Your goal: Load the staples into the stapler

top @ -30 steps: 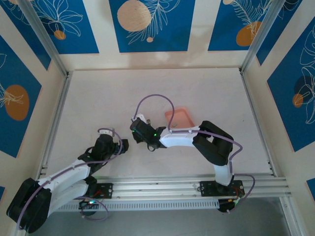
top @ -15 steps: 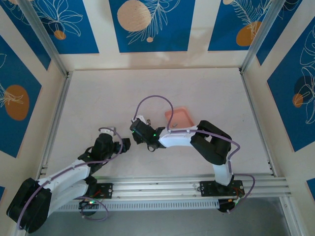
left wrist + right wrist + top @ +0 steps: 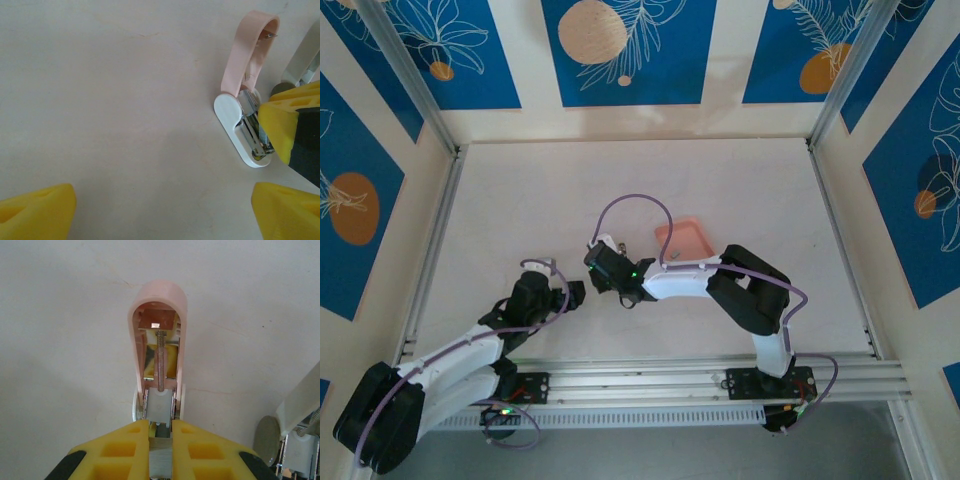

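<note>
The stapler (image 3: 159, 335) lies on the table, its pink lid (image 3: 250, 50) swung up and back from the white base (image 3: 232, 117), so the metal channel and spring show. My right gripper (image 3: 161, 432) is shut on a small grey metallic strip of staples (image 3: 161, 460) and holds it at the near end of the open channel. One of the right gripper's yellow fingers (image 3: 282, 122) rests over the channel in the left wrist view. My left gripper (image 3: 162, 210) stands open just left of the stapler, with bare table between its fingers (image 3: 35, 212). Both grippers meet near the table's front middle (image 3: 585, 285).
A salmon-pink tray (image 3: 682, 238) sits on the table just behind the right arm's forearm. Metal rails (image 3: 720, 370) run along the near edge, and the cell's walls enclose the other sides. The far half of the table is open surface.
</note>
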Controlling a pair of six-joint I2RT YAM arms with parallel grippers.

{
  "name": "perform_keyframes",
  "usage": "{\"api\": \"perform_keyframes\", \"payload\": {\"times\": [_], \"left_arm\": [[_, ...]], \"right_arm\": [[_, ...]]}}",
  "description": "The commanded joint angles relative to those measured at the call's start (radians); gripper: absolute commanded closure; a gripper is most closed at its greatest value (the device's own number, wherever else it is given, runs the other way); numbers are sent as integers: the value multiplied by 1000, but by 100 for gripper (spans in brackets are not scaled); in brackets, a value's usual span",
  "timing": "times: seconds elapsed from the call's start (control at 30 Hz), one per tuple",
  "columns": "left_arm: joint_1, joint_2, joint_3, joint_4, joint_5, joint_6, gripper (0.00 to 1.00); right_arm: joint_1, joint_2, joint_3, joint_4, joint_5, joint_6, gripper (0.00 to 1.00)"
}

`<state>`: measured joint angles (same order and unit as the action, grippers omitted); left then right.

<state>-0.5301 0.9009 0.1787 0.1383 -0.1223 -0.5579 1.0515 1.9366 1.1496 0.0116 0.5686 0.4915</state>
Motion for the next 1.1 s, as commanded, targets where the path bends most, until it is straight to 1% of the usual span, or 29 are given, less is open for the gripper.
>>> {"api": "perform_keyframes", "payload": {"times": [0.0, 0.23, 0.63, 1.07], "left_arm": [[7, -2, 4, 6, 16, 17, 10], [8, -4, 5, 4, 18, 17, 10], [8, -2, 5, 6, 20, 16, 9], [8, 0, 4, 6, 22, 15, 10]], "right_arm": [[8, -29, -3, 20, 11, 10, 85], [19, -47, -22, 60, 8, -5, 85], [16, -48, -25, 66, 1, -1, 85], [6, -27, -17, 55, -38, 12, 85]]}}
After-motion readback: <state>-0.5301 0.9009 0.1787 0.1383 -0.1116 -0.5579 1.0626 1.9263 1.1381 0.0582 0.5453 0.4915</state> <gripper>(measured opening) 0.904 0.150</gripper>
